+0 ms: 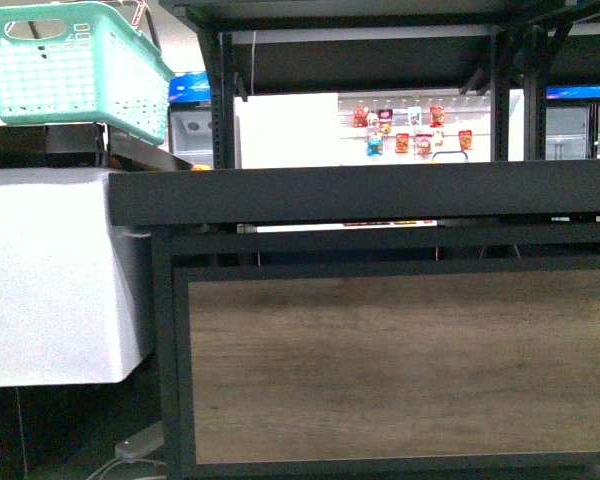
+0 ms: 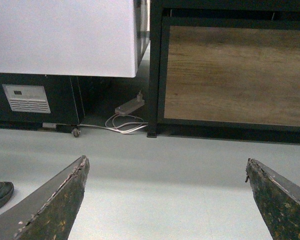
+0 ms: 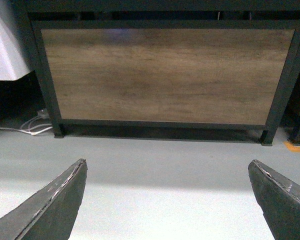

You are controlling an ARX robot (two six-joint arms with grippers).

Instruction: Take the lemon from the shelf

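Although neither arm shows in the front view, each wrist camera looks out low over the floor [image 2: 165, 150] toward the foot of the shelf [image 1: 360, 195], so both arms are held low and aimed at its base. The left tool [image 2: 166, 161] stands wide open, its two dark, scuffed fingers [image 2: 60, 200] spread well apart with only bare floor between them; it holds and touches nothing. It faces the shelf's left corner post, where a power strip [image 2: 130, 106] and its white cables lie on the floor beside a white cabinet [image 1: 50, 270].

The right tool [image 3: 167, 162] is likewise spread wide and empty, its fingers [image 3: 50, 205] apart over the floor, pointed squarely at the wood-grain panel [image 3: 165, 75] set in the black frame. An orange mark [image 3: 296, 147] lies on the floor by the shelf's right leg.

From the front, the shelf's thick black front edge runs across at eye level and hides the tray top behind it, so the lemon cannot be made out in any view. A teal basket [image 1: 70, 65] sits high on the left, above the white cabinet.
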